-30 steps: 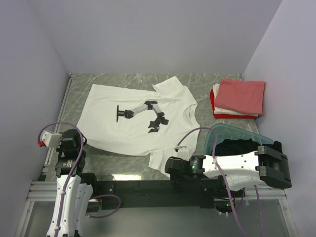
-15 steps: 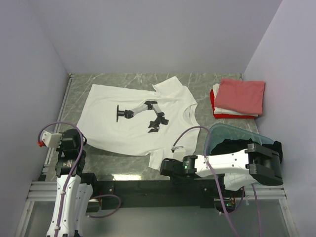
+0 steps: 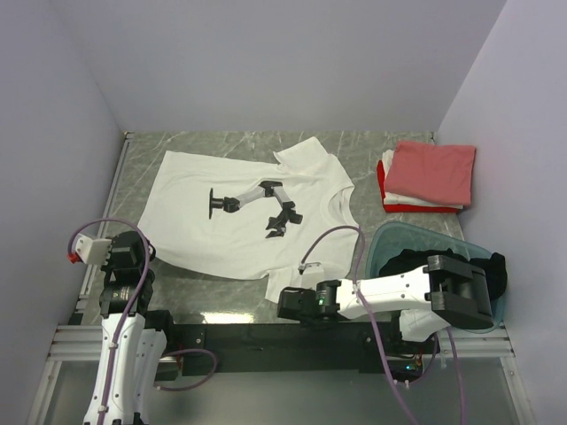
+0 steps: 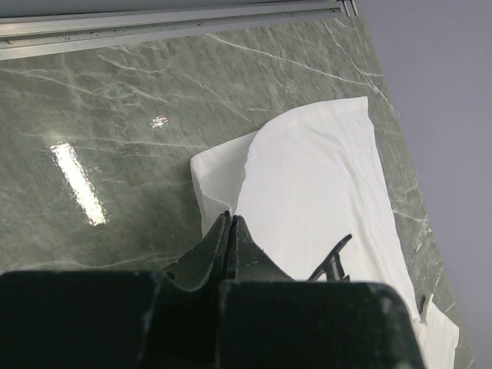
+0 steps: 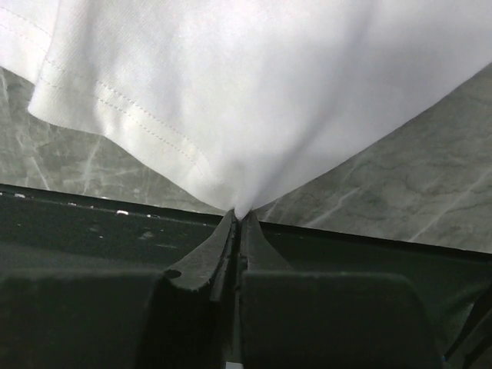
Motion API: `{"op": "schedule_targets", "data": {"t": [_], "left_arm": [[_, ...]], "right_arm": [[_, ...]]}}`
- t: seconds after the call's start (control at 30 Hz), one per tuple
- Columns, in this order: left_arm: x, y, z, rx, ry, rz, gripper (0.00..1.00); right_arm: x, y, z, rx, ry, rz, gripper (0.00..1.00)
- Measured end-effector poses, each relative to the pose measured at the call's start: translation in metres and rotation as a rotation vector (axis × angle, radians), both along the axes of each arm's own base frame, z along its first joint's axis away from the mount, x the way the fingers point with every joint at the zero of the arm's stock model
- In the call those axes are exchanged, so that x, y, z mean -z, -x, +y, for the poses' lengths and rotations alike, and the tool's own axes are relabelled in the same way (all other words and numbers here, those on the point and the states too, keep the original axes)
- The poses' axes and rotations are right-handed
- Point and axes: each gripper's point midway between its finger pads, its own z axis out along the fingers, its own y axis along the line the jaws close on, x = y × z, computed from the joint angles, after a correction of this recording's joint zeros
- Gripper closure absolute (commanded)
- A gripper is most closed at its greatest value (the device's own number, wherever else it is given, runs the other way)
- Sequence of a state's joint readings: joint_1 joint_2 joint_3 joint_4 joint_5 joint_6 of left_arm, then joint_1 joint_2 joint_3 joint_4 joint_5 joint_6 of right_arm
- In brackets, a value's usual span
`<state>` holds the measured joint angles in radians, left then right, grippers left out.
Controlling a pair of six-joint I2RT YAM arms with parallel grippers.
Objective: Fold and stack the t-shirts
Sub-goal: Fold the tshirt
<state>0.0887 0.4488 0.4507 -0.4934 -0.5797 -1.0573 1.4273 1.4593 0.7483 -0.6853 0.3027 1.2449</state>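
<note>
A large white t-shirt (image 3: 199, 226) with a dark graphic lies spread flat on the marble table (image 3: 213, 301). My right gripper (image 3: 285, 304) sits low at the table's near edge, shut on the hem of that shirt's near sleeve. In the right wrist view the white cloth (image 5: 254, 92) bunches into the closed right gripper (image 5: 240, 215). My left gripper (image 3: 131, 241) is shut on the shirt's near left corner. The left wrist view has the left gripper (image 4: 231, 219) pinching the white shirt's edge. A salmon-pink folded t-shirt (image 3: 430, 170) tops a stack holding a red one (image 3: 396, 205).
A translucent teal tub (image 3: 390, 235) at the near right holds a black t-shirt (image 3: 416, 263), partly behind the right arm. Walls close off the left, back and right. A black rail (image 3: 248, 335) runs along the table's near edge.
My right gripper slid left along the near edge and closed from half open onto the white shirt's sleeve hem. The left arm has not moved.
</note>
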Motion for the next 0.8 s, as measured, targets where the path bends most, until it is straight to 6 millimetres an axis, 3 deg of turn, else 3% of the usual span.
{"op": "schedule_targets", "data": {"t": [0.23,0.37,0.8], "left_arm": [[0.0,0.0,0.0,0.0,-0.001,0.001,0.99],[-0.001,0.001,0.0,0.0,-0.002,-0.002,0.99],[-0.007,0.01,-0.001,-0.001,-0.003,-0.026,0.99]], "right_arm": [[-0.01,0.006,-0.034,-0.011,0.105,0.003,1.0],[-0.023,0.013,-0.043,-0.036,0.114,0.006,1.0],[-0.041,0.046,-0.025,-0.125,0.148,0.028,1.0]]}}
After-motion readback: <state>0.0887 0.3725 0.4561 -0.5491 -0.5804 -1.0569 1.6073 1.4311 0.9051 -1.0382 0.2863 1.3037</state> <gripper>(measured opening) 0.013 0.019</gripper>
